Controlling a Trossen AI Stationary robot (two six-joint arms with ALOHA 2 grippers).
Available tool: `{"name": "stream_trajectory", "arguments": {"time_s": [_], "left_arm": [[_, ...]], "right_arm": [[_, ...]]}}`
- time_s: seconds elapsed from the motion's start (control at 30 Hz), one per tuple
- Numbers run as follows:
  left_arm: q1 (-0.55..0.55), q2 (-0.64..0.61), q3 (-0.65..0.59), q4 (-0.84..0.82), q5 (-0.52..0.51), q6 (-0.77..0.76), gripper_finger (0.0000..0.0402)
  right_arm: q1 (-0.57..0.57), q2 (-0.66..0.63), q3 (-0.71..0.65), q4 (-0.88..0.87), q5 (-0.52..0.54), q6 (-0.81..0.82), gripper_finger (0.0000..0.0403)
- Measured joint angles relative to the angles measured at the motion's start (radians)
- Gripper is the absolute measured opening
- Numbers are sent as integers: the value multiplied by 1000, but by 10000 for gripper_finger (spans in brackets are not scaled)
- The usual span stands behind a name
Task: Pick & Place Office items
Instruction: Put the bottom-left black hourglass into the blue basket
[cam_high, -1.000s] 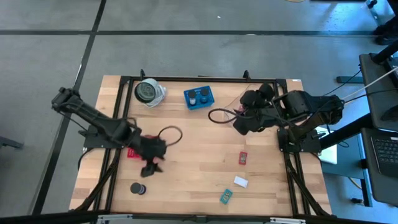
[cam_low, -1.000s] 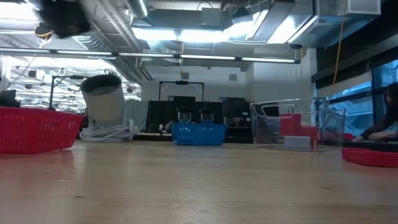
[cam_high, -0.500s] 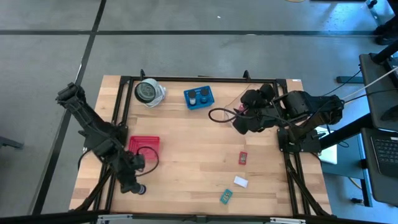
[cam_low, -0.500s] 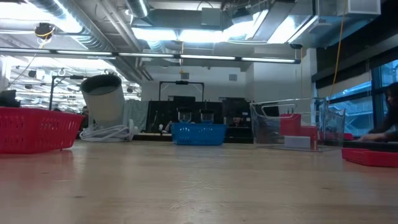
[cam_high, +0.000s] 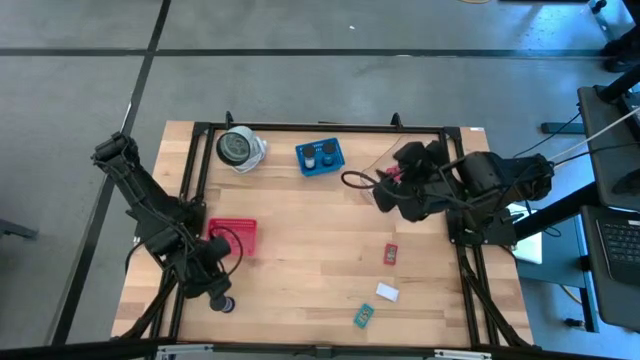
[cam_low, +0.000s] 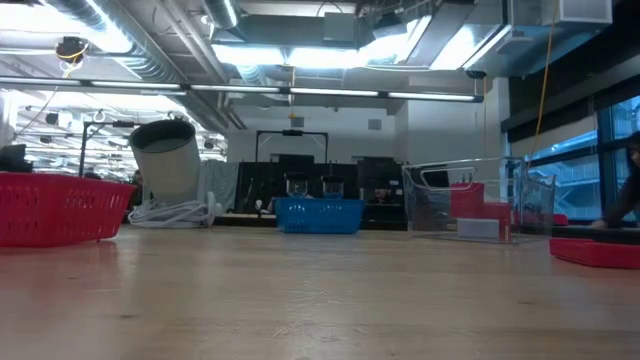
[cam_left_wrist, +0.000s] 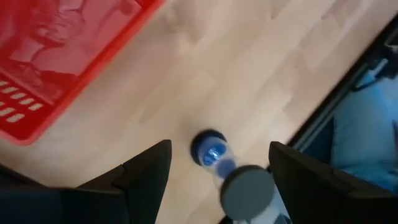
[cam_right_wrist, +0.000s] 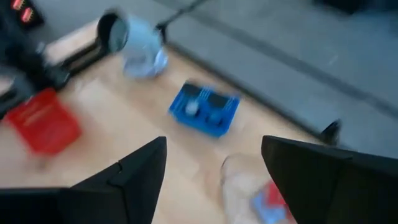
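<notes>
My left gripper (cam_high: 214, 291) hangs open over the table's near-left corner, just above a small black-lidded jar. In the left wrist view the jar's dark grey round lid (cam_left_wrist: 247, 190) and a blue-centred ring (cam_left_wrist: 208, 148) lie between the spread fingers, untouched. My right gripper (cam_high: 385, 196) is open at the far right, beside the clear tub (cam_high: 418, 172). A red block (cam_high: 391, 254), a white block (cam_high: 387, 292) and a teal block (cam_high: 363, 316) lie flat on the wood near right. Two black-lidded jars sit in the blue basket (cam_high: 320, 156).
The red tray (cam_high: 232, 235) stands just beyond my left gripper. The grey-and-white cylinder (cam_high: 238, 148) sits at the far edge, left of the blue basket. A black frame runs round the table. Bare wood lies in the middle. Neither gripper shows in the low view.
My left gripper has swung from over the red tray toward the table's near-left corner and come down over the black-lidded jar, staying open. The red tray, earlier partly hidden under the arm, is now less hidden.
</notes>
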Motion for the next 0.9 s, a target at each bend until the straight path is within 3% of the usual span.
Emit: {"name": "stream_trajectory", "arguments": {"time_s": [0.2, 0.43, 0.7, 0.9], "left_arm": [[0, 0, 0, -21, -4, 1, 266], [0, 0, 0, -21, -4, 25, 266], [0, 0, 0, -20, -7, 50, 266], [-3, 0, 0, -16, -46, 23, 266]], "right_arm": [[45, 0, 0, 0, 207, -12, 238], [84, 0, 0, 2, 284, 96, 196], [89, 8, 0, 24, -97, -24, 172], [89, 20, 0, 65, -221, -27, 170]]}}
